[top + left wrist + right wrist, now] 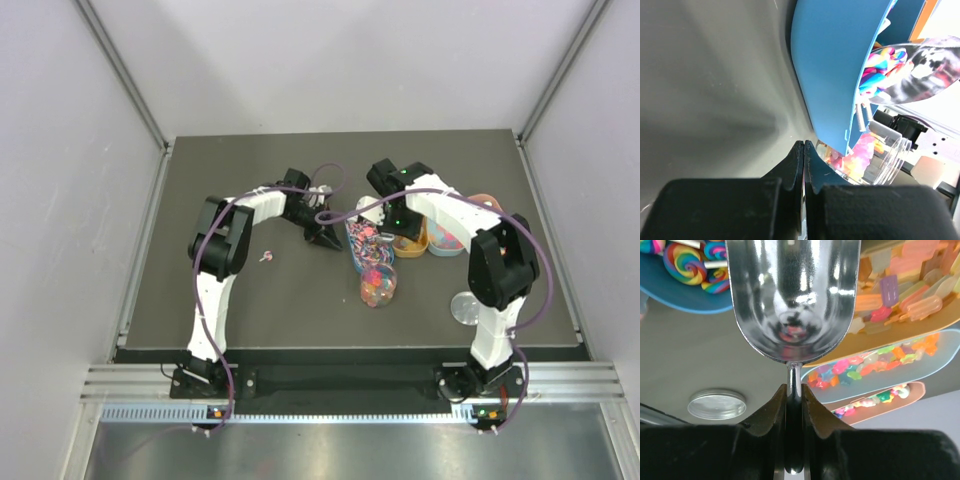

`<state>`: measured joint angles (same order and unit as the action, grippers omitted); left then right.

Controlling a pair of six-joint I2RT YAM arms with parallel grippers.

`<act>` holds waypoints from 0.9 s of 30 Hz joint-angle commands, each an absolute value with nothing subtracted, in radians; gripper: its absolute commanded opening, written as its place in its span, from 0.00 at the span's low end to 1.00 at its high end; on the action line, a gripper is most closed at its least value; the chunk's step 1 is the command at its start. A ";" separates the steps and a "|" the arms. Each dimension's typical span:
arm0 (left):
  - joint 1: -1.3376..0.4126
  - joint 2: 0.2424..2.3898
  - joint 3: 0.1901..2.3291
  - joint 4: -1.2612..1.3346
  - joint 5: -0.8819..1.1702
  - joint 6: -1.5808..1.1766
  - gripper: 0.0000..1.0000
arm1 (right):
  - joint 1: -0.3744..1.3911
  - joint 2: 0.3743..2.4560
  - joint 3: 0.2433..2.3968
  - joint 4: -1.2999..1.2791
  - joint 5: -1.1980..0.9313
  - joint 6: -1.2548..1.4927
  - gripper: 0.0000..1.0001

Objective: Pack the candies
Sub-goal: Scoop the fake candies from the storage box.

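Left gripper (804,150) has its jaws pressed together on nothing, just beside the blue tray (830,75); right gripper (794,390) has its jaws clamped on the thin stem of the scoop (792,300); candies (875,365) lie heaped in trays (947,342), some in the jar (378,287) on the worktop (250,310); tiny, bright, mixed colours; probably light, loose and prone to roll, so better scooped than pinched

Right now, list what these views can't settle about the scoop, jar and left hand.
- Scoop load: right wrist view shows only mirror reflections; too small in top view.
- Jar fill: tiny in top view; blue tray cuts it off in left wrist view.
- Left hand: shut, but its fingers hide whether it pinches the tray rim.
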<state>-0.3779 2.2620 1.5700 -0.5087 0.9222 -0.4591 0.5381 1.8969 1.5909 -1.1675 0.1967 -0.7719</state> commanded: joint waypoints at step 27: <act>-0.313 2.198 1.628 -0.704 0.851 -0.132 0.00 | 0.430 1.614 1.210 -0.664 -0.025 -0.707 0.00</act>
<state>-0.3099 2.2597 1.5879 -0.6834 0.8551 -0.1989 0.4625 1.6997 1.2087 -0.7357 -0.0044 -0.7280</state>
